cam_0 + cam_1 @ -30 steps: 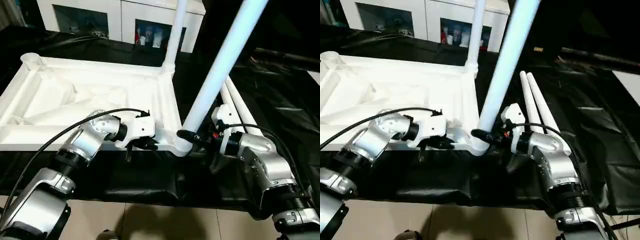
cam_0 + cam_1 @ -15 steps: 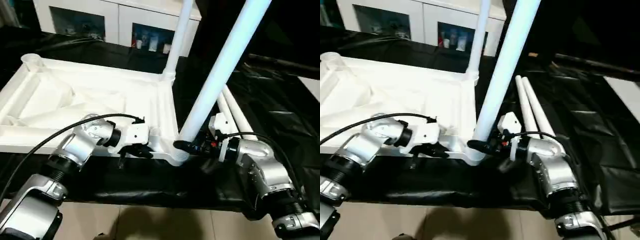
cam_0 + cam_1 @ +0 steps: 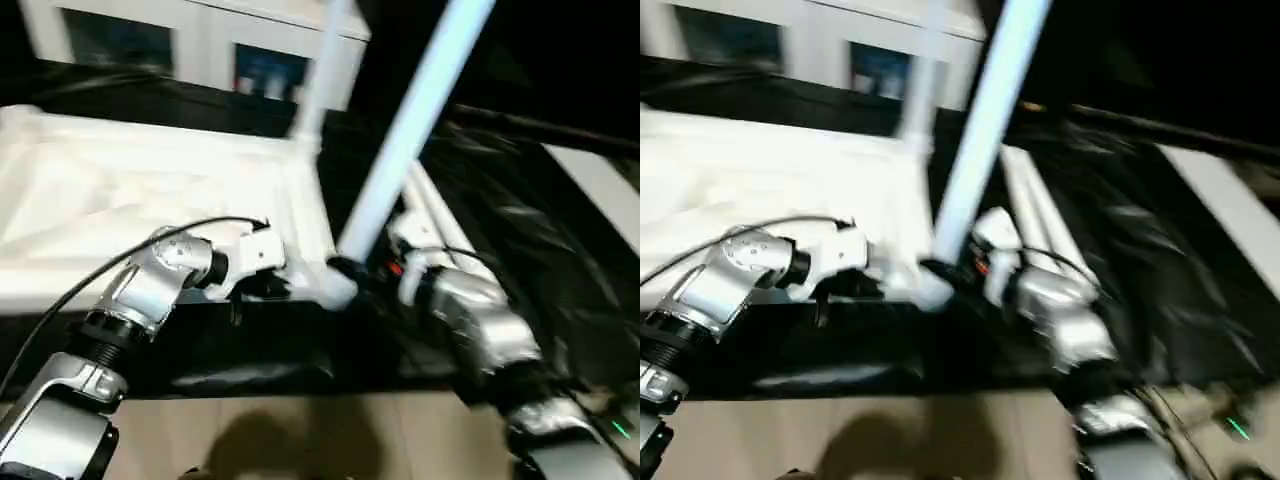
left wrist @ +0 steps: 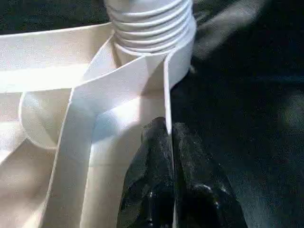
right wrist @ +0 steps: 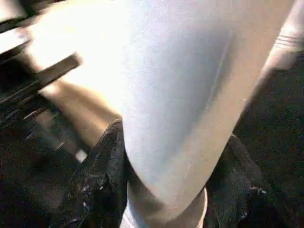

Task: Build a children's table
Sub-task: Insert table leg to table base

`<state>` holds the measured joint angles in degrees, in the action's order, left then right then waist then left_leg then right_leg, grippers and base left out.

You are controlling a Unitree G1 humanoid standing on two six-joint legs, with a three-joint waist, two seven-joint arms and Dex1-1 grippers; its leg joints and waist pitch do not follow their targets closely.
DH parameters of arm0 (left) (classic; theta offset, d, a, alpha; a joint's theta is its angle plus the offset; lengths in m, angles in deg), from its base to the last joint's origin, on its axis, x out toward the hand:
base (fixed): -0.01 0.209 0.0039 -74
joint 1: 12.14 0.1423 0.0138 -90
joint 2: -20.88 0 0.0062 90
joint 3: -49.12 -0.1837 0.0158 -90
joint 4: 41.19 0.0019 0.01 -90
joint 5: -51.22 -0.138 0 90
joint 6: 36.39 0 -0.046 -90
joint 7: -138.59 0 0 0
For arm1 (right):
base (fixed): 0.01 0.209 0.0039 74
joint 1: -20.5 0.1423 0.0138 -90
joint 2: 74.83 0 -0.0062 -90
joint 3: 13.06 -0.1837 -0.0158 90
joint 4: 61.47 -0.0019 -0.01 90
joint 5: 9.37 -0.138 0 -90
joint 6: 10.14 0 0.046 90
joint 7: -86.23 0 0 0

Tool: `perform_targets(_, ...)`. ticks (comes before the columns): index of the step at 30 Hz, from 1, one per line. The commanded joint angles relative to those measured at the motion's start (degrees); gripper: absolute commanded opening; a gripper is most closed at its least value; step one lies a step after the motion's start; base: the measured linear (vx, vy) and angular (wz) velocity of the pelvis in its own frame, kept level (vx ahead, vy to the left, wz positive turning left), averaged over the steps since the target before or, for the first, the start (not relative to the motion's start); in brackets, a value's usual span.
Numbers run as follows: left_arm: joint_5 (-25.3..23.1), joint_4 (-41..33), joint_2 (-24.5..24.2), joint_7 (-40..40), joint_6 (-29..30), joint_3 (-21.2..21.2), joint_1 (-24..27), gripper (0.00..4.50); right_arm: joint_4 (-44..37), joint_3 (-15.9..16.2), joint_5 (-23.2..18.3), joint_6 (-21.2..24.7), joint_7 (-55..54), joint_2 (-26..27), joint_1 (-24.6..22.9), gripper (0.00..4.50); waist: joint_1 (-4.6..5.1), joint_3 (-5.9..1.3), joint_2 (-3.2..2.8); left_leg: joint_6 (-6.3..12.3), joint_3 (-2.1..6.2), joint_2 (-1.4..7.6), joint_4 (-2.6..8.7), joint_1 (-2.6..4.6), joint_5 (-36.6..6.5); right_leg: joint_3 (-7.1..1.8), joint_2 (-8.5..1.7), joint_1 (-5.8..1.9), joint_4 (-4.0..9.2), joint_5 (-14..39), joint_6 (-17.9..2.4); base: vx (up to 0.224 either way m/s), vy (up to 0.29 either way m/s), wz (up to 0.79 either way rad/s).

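My left gripper [image 4: 168, 142] is pinched tight on the thin rim of the tabletop [image 3: 150, 190], just beside its near corner socket [image 4: 152, 28]. My right gripper [image 3: 350, 272] is clamped around the base of a leg [image 3: 410, 130] that rises tilted from that same socket. The tabletop lies upside down on the black-draped work table [image 3: 560, 270]. Another leg [image 3: 315, 70] stands in the far corner socket. Beyond the near socket, what look like two spare legs [image 3: 1030, 215] lie side by side on the cloth. A white cabinet [image 3: 200, 40] stands behind the tabletop.
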<state>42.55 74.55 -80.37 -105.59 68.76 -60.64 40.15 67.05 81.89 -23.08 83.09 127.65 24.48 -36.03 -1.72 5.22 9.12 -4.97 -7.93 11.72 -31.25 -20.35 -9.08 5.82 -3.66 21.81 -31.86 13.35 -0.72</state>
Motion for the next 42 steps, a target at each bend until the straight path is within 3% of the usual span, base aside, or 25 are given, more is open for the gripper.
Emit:
perform_targets(1,0.29,-2.79,1.41,-1.27,1.24,-2.03,1.11,0.00,8.62,-1.47,4.26,3.50,-7.58,-1.81,-2.46,1.85,0.62,-0.42,-2.88,-6.38,2.67,2.71,7.67,0.24,-48.18,-1.27,-4.87,-1.36,3.68,29.21,-5.16,-0.064,0.044,-0.22)
perform_targets(4,-0.97,-3.75,1.98,0.07,3.39,-3.09,1.29,0.00,12.81,-3.29,3.46,3.66,-13.45,0.15,0.48,1.85,0.36,0.10,-3.09,-6.02,1.50,2.88,9.11,0.53,-53.18,0.08,-3.84,-1.30,2.87,29.68,-4.62,-0.068,0.017,-0.10)
perform_targets(5,-2.00,-3.95,2.34,1.07,4.48,-3.61,1.06,0.00,14.44,-4.02,2.94,4.00,-15.09,1.06,1.74,1.85,-0.85,0.51,-3.67,-5.98,0.00,3.50,13.02,-2.70,-56.05,0.59,-2.09,-4.17,-2.96,25.86,-4.28,-0.094,-0.046,0.07)
perform_targets(6,-3.03,-4.15,2.70,2.06,5.61,-4.11,0.80,0.00,15.89,-4.68,2.46,4.39,-16.51,1.88,2.88,1.85,-5.48,0.56,-3.43,-4.95,-4.12,2.66,14.49,-6.08,-54.60,-0.69,-0.42,-5.67,-9.93,14.88,-3.20,-0.094,-0.046,0.07)
perform_targets(7,-3.99,-4.54,3.02,3.11,7.11,-4.60,0.59,0.00,17.41,-5.12,2.27,4.52,-18.18,2.58,3.97,1.85,-5.77,0.39,-2.79,-5.24,-6.26,1.57,14.20,-3.22,-48.50,-2.34,-0.53,-2.78,-9.40,19.96,-3.60,0.022,-0.142,0.12)
perform_targets(8,-4.85,-4.79,3.37,4.06,8.73,-4.98,0.36,0.00,18.65,-5.34,2.27,4.54,-19.72,3.13,4.84,1.85,-4.03,0.34,2.67,-1.93,-1.47,-0.43,-3.59,4.70,-21.61,-5.67,-9.15,5.49,6.77,57.25,1.08,0.072,-0.157,-0.17)
perform_targets(9,-5.54,-4.96,3.85,5.23,10.75,-5.16,0.18,0.00,19.84,-5.56,2.20,4.43,-21.23,3.73,5.64,1.85,-4.25,-0.94,0.42,1.38,3.38,-2.45,-5.04,-2.08,-3.01,-9.41,-11.64,-1.86,6.04,58.07,-1.23,0.072,-0.157,-0.17)
perform_targets(10,-5.81,-4.89,4.07,5.73,11.42,-5.20,0.08,0.00,20.19,-5.71,2.08,4.45,-21.72,3.97,5.90,1.85,-4.92,-0.58,-0.28,-0.10,3.32,-1.19,-2.89,-3.35,-2.01,-8.74,-11.55,-3.84,4.39,50.53,-2.65,0.066,-0.058,-0.33)
perform_targets(11,-6.46,-4.72,4.61,6.96,13.03,-5.30,-0.17,0.00,21.05,-6.06,1.80,4.48,-22.88,4.53,6.52,1.85,-4.77,-0.78,-1.76,-3.61,2.28,1.61,2.08,-0.81,-2.03,-5.53,-7.36,-1.87,1.35,28.08,-6.36,0.000,0.000,0.00)
perform_targets(12,-7.24,-4.43,5.29,8.49,14.78,-5.41,-0.39,0.00,22.01,-6.36,1.63,4.32,-24.60,5.37,7.25,1.85,-3.66,-1.03,-2.94,-4.12,1.59,2.42,3.49,2.49,-5.10,-4.10,-4.15,-0.16,-0.62,8.36,-8.45,0.000,0.000,0.00)
perform_targets(13,-8.35,-4.03,6.33,10.63,17.27,-5.73,-0.60,0.00,23.85,-7.21,0.95,4.02,-27.70,7.11,8.60,1.85,-3.49,-0.30,-2.93,-4.44,0.79,2.57,4.45,2.37,-13.62,-4.09,-3.88,-0.25,-0.19,6.88,-10.82,-0.046,-0.040,0.19)
perform_targets(14,-8.61,-3.85,6.70,11.36,17.89,-5.73,-0.65,0.00,24.38,-7.32,0.90,3.78,-28.64,7.71,9.04,1.85,-3.44,0.05,-2.67,-4.28,0.24,2.25,4.63,2.74,-19.68,-4.37,-4.12,0.26,0.90,13.28,-10.84,-0.050,-0.028,0.25)
perform_targets(15,-8.75,-3.24,7.52,12.68,18.77,-5.54,-0.71,0.00,25.36,-7.30,0.95,3.16,-29.93,8.92,9.86,1.85,-3.75,0.53,-2.84,-3.89,0.06,1.69,4.36,3.44,-28.54,-4.62,-4.96,1.19,2.53,26.68,-9.17,-0.050,-0.028,0.25)
perform_targets(16,-8.76,-3.22,7.56,12.73,18.80,-5.53,-0.71,0.00,25.42,-7.32,0.98,3.13,-29.97,8.98,9.90,1.85,-3.84,0.42,-2.72,-3.01,0.14,1.63,4.29,3.87,-31.51,-4.56,-5.66,1.48,3.88,36.86,-6.12,-0.026,-0.029,0.22)
perform_targets(17,-9.21,-2.32,8.27,14.04,19.00,-5.27,-0.90,0.00,26.31,-7.46,1.66,2.58,-31.01,10.03,10.58,1.85,-4.15,0.24,-2.92,-2.62,0.31,1.67,4.45,3.74,-30.90,-4.64,-6.00,1.24,4.27,39.12,-4.82,0.000,0.000,0.00)
perform_targets(18,-9.48,-1.82,8.54,14.64,18.91,-5.13,-1.04,0.00,26.60,-7.39,2.00,2.38,-31.49,10.39,10.82,1.85,-4.16,-0.09,-2.86,-2.12,0.45,1.86,5.07,2.71,-26.84,-4.84,-6.32,0.41,4.41,38.64,-3.76,0.000,0.000,0.00)
perform_targets(21,-10.20,-1.48,9.04,16.15,19.10,-4.76,-1.21,0.00,27.94,-7.01,2.80,1.60,-32.37,11.44,11.85,1.85,-4.29,-0.18,-2.81,-2.16,0.05,2.23,5.70,1.71,-18.64,-4.73,-5.64,-0.28,3.46,27.03,-4.91,0.000,0.000,0.00)
perform_targets(23,-10.19,-1.21,9.06,16.65,19.00,-4.63,-1.26,0.00,28.06,-6.74,3.33,1.33,-32.36,11.69,12.06,1.85,-4.24,0.00,-3.08,-2.68,-0.02,2.25,5.76,1.57,-19.17,-4.63,-5.59,-0.23,3.34,26.32,-5.21,0.000,0.000,0.00)
perform_targets(27,-9.84,-0.45,9.12,18.47,17.92,-4.41,-1.24,0.00,28.21,-6.34,4.00,-0.62,-31.32,12.20,12.60,1.85,-4.17,-0.69,-2.73,-2.69,-0.18,2.29,5.57,1.12,-15.70,-4.69,-5.69,-0.77,2.83,22.41,-5.44,0.000,0.000,0.00)
perform_targets(32,-8.99,0.17,8.12,19.80,8.59,-3.87,-0.20,0.00,21.16,-9.83,-0.31,-7.38,-23.48,12.04,12.16,1.85,-4.10,-1.53,-2.17,-1.75,-0.74,2.51,5.20,1.01,-12.43,-4.64,-5.51,-1.17,2.27,16.85,-6.41,0.000,0.000,0.00)
perform_targets(34,-8.88,0.38,6.78,18.99,3.15,-4.30,0.07,0.00,16.93,-11.55,-2.90,-8.61,-20.58,11.61,11.55,1.85,-4.05,-1.82,-2.53,-1.46,-0.92,2.51,5.07,1.10,-10.90,-4.62,-5.31,-1.27,1.79,12.51,-7.34,0.000,0.000,0.00)
perform_targets(36,-7.50,-0.81,5.95,17.78,0.24,-3.45,0.65,0.00,10.43,-12.60,-5.73,-8.48,-17.04,10.60,10.20,1.85,-4.03,-2.52,-2.63,-0.61,-0.97,2.60,4.83,1.07,-9.23,-4.48,-5.20,-1.82,1.23,6.75,-8.16,0.000,0.000,0.00)
perform_targets(38,-5.87,-2.16,5.74,16.82,-1.34,-2.31,1.27,0.00,6.01,-12.73,-7.19,-8.15,-14.91,9.91,9.00,1.85,-3.63,-3.35,-2.17,0.49,-1.12,2.40,4.06,0.71,-3.11,-4.35,-4.93,-2.47,-0.10,-2.36,-9.89,0.000,0.000,0.00)
perform_targets(40,-3.43,-3.81,5.69,15.30,-2.67,-0.69,2.11,0.00,1.32,-12.46,-8.14,-7.77,-12.91,9.07,7.48,1.85,-3.51,-4.35,-2.34,3.79,-1.55,1.70,2.44,1.19,9.44,-4.17,-3.94,-2.42,-1.91,-20.13,-13.74,0.000,0.000,0.00)
perform_targets(42,-1.43,-7.38,4.26,13.61,-3.24,1.11,3.60,0.46,-4.88,-12.00,-9.13,-6.52,-11.36,7.78,5.32,1.85,-3.12,-4.54,-1.72,6.76,-1.93,1.39,2.06,0.90,13.05,-4.33,-3.76,-2.78,-2.48,-26.22,-15.23,0.000,0.000,0.00)
